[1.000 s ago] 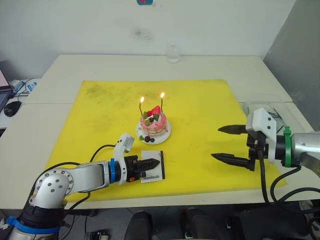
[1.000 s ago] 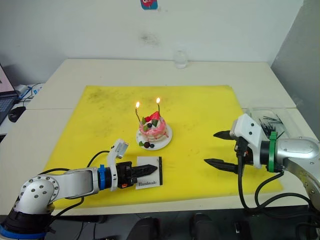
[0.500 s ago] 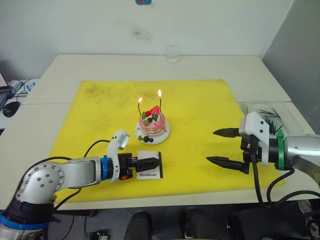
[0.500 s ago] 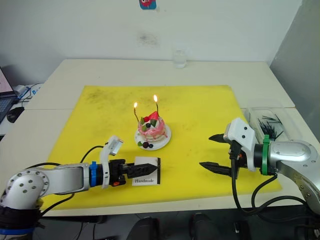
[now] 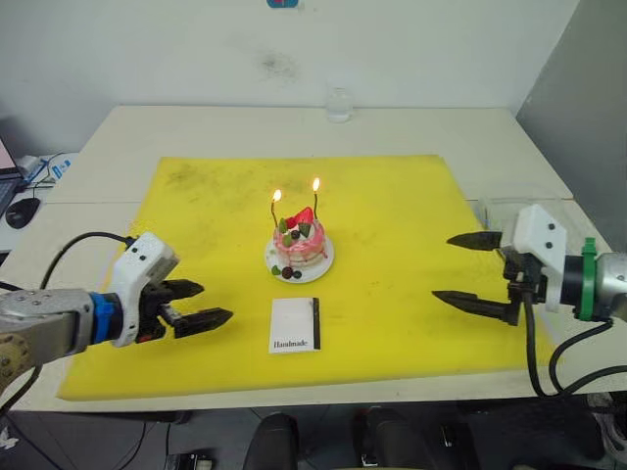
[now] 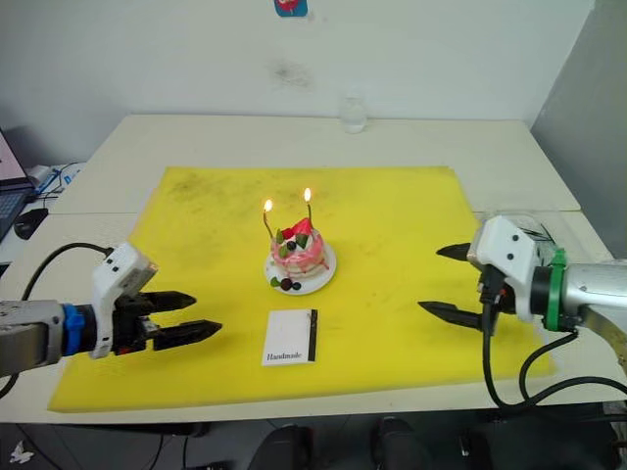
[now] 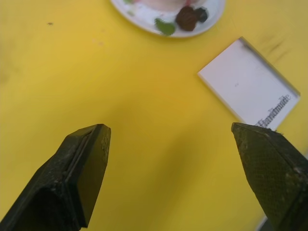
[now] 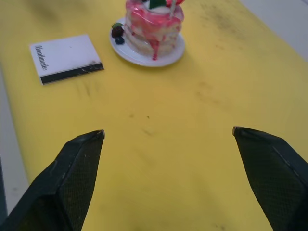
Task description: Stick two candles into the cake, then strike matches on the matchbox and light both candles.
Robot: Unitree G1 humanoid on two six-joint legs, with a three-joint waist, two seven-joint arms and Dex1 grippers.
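The cake (image 5: 299,247) stands on its white plate (image 5: 315,269) in the middle of the yellow mat (image 5: 392,196). Both candles (image 5: 275,211) (image 5: 316,200) are stuck upright in it, each with a small flame at its tip. In front of the cake the matchbox (image 5: 295,324) lies flat on the mat with nothing touching it. My left gripper (image 5: 214,302) hovers open to the left of the box, well apart from it. Over the mat's right side my right gripper (image 5: 443,266) stands open and empty. The matches are hidden from view.
A clear glass (image 5: 338,103) stands at the table's far edge. Behind the right gripper, a clear tray (image 6: 511,217) sits off the mat's right edge. A mouse (image 5: 22,211) and cables lie at the far left.
My left gripper opened, let go of the matchbox and drew back to the left. The box stays on the mat. The right gripper shifted a little to the right, still open.
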